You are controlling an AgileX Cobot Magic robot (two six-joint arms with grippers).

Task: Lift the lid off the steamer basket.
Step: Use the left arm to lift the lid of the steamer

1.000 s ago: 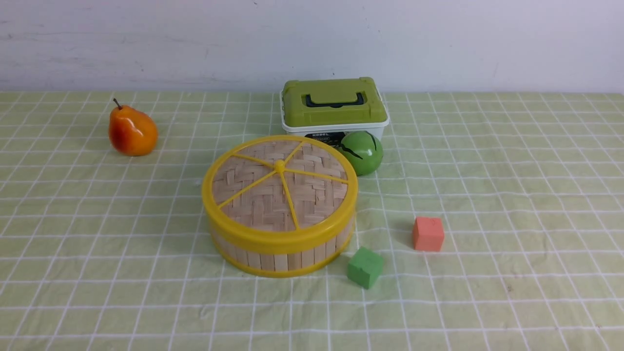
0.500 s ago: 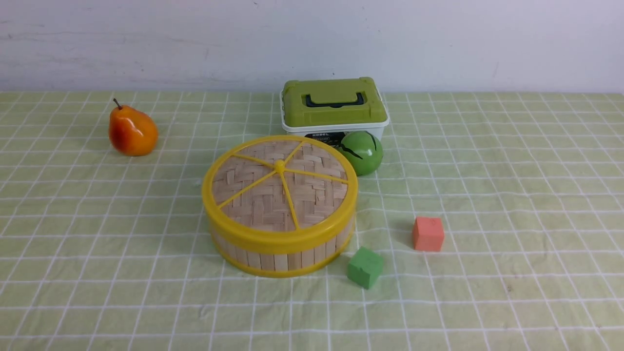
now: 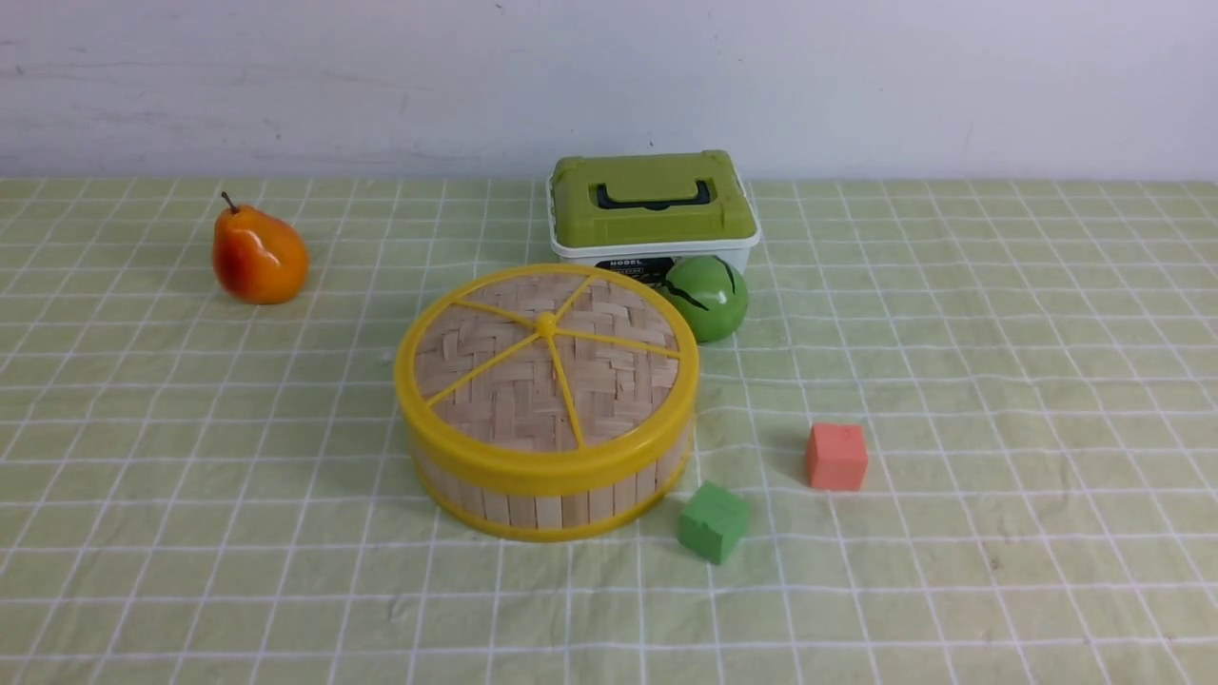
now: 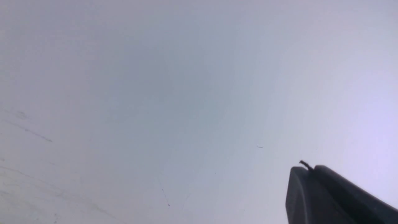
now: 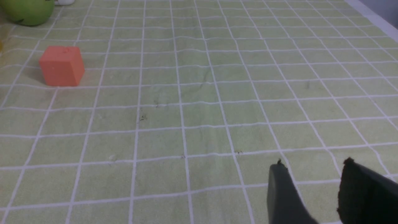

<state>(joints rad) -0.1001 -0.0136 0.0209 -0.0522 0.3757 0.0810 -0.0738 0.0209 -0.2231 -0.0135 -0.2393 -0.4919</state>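
I count 1 lid (image 3: pixel 546 366), and it sits flat on top of 1 steamer basket (image 3: pixel 552 499) near the middle of the table (image 3: pixel 999 381). Behind the basket is 1 white box with a green top (image 3: pixel 651 202). In front of that box is 1 green ball (image 3: pixel 706 297), just beside the basket. There is 1 pear (image 3: pixel 259 257) far off to the left. I see 2 blocks: 1 green block (image 3: pixel 713 520) just beside the basket on its near right, and 1 orange block (image 3: pixel 836 457) farther right. The table has a pale green cloth with white lines that make squares, a bit wrinkled. A plain pale wall (image 3: pixel 856 76) stands behind. My left jaws look pressed together and point at the wall. My right jaws are apart over the cloth, well away from the basket.
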